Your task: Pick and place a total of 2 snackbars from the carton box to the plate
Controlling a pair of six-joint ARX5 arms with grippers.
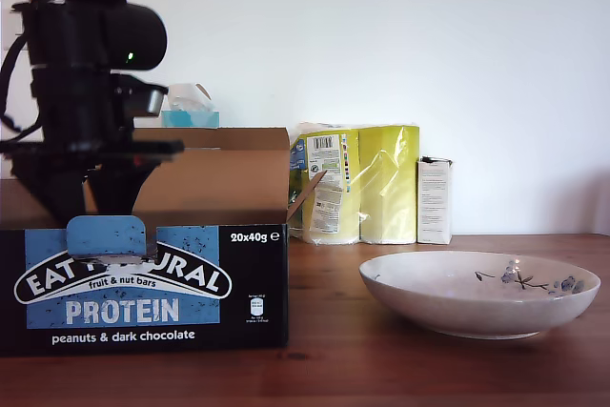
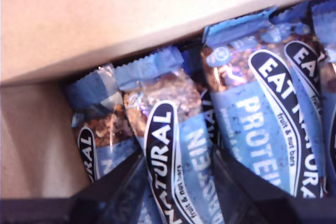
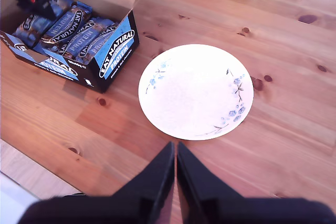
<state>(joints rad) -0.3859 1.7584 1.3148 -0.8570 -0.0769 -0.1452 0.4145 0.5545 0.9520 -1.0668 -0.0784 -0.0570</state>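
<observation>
My first tool (image 2: 176, 182): lowered, pointing down, dark fingers (image 2: 123, 184) spread apart, open. My second tool (image 3: 176, 182): raised high, facing down, fingers (image 3: 157, 182) pressed together, closed, holding nothing.

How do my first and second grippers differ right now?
My first gripper is down inside the carton box, jaws open astride a snackbar; my second gripper hangs high above the table near the plate, jaws shut and empty. Both have dark fingers.
</observation>
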